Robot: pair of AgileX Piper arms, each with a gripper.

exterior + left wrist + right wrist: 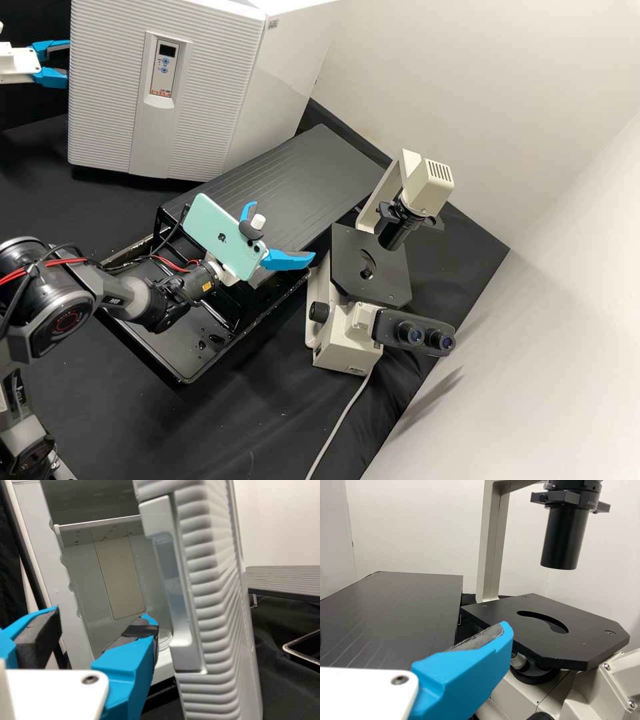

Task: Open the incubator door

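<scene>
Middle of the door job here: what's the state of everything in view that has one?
Incubator door: open, interior showing
Left tool: open, at the doorway
Right tool: open, fingers apart
Inside shelf: in place
Display: dark
Microscope: upright
Phone: mounted on right arm, back showing

L hand w/ blue fingers apart, nr open ribbed incub. door, shelf inside

I'm standing in a laboratory. A microscope sits near the right edge of the bench, an incubator towards its far edge.
</scene>
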